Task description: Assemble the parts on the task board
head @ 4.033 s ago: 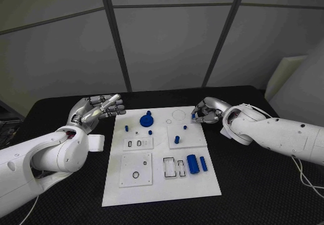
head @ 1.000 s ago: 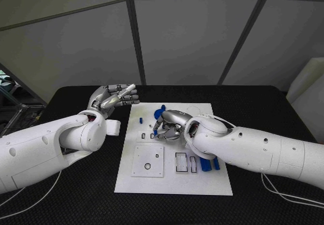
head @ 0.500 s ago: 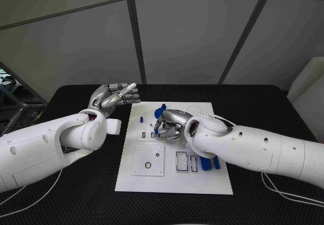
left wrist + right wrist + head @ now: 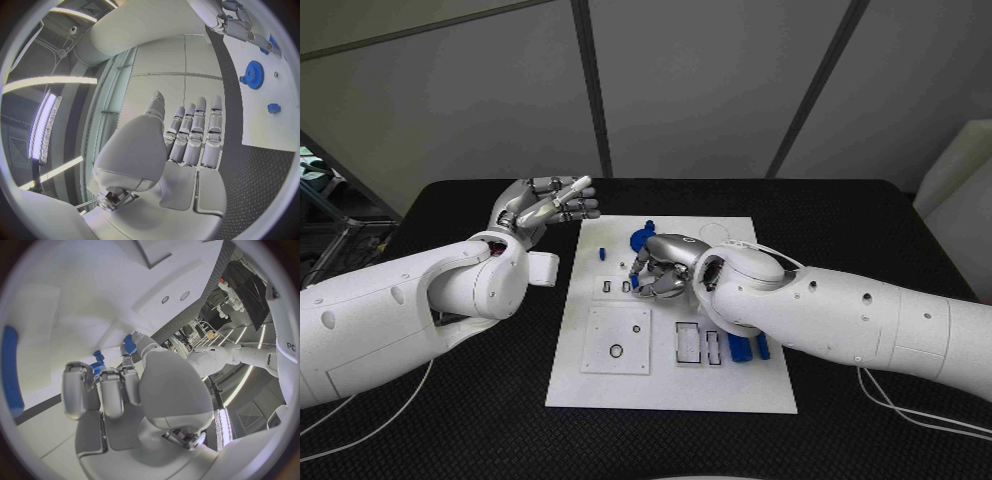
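Head view: the white task board (image 4: pixel 733 385) lies in the middle of the black tabletop (image 4: pixel 877 215), its long side running from the near edge toward the far edge. The right hand (image 4: pixel 661 270) is lowered over the far half of the board with its fingers curled inward; in the right wrist view a small blue part (image 4: pixel 129 344) is pinched at the fingertips (image 4: pixel 131 351), and a second blue piece (image 4: pixel 98 356) shows just beyond them on the board. Behind this hand, near the board's far edge, stands the blue gear (image 4: pixel 640 238), also visible in the left wrist view (image 4: pixel 254 74). A small blue peg (image 4: pixel 602 255) stands near the board's left edge. Two blue cylinders (image 4: pixel 749 347) lie side by side near the board's right edge, beside two rectangular slots (image 4: pixel 687 344). The left hand (image 4: pixel 545 207) is raised off the board's far left corner, fingers together and loosely bent, holding nothing.
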Robot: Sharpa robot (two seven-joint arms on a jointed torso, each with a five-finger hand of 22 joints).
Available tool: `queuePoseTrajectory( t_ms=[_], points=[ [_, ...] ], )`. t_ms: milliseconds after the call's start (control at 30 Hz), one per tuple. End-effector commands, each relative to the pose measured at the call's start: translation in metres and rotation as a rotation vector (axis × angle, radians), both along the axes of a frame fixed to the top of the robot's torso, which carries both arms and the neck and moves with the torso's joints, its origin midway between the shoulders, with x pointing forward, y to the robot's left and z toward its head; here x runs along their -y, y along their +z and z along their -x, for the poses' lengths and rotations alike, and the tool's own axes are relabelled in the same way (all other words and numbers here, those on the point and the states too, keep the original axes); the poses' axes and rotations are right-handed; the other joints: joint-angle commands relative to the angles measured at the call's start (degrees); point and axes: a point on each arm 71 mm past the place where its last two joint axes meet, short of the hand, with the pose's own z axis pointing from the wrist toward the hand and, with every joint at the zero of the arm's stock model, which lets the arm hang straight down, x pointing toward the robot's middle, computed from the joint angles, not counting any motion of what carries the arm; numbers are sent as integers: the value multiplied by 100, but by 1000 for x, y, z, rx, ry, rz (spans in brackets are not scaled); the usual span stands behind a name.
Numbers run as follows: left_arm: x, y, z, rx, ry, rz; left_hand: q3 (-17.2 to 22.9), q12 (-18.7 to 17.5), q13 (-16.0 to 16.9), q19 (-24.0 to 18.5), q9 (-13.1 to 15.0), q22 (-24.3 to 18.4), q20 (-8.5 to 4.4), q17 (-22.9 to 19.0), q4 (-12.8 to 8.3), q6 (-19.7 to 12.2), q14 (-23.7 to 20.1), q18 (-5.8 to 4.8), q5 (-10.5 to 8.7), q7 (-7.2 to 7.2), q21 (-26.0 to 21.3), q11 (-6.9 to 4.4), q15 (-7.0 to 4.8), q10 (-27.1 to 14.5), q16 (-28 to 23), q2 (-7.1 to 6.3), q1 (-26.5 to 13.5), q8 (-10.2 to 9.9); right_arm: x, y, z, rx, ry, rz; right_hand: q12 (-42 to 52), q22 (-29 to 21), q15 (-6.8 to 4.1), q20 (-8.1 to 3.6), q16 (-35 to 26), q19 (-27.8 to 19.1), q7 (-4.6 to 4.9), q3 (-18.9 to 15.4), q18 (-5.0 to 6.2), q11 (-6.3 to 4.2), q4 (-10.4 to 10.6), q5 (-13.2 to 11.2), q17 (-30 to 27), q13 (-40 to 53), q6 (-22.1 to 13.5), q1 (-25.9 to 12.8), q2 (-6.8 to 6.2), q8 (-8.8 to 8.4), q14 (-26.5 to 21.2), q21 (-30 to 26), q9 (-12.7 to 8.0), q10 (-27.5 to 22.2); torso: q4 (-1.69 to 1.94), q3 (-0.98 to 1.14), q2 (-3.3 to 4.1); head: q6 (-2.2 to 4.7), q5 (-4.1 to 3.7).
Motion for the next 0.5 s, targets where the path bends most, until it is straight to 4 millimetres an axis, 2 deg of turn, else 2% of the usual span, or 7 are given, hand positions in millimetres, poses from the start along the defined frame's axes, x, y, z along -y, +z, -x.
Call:
queuePoseTrajectory(
  t_ms=[33, 267, 500],
  points=[
    [1, 2, 0, 8, -10, 1, -27, -28, -8, -15, -7, -8, 40, 5, -19, -16, -42, 267, 6, 9, -31, -8, -4, -30, -26, -5, -14, -23, 0, -4, 1, -17, 4, 28, -39, 359, 39, 5, -5, -52, 21, -26, -13, 67, 13, -112, 1431, 985, -63, -46, -54, -45, 577, -27, -6, 221, 0, 1, 3, 1, 0],
    [1, 2, 0, 7, -10, 0, -28, -32, -7, -16, -6, -10, 44, 5, -21, -25, -52, 267, 6, 16, -34, -2, 0, -41, -32, -2, -16, -29, 0, -4, 1, -13, 2, 24, -78, 331, 65, 31, -14, -71, 53, -77, -7, 97, 32, -274, 1411, 952, -179, -117, -102, -112, 572, -46, -20, 195, -1, 1, 2, -2, 0],
    [1, 2, 0, 6, -9, 0, -28, -32, -7, -16, -6, -10, 44, 5, -21, -25, -52, 267, 6, 16, -34, -2, 0, -41, -32, -2, -16, -29, 1, -3, 0, -10, -4, 21, -131, 299, 84, 49, -20, -92, 76, -127, 0, 119, 44, -308, 1397, 906, -285, -154, -129, -161, 569, -66, -28, 158, -1, 2, -1, -2, -4]
  ],
)
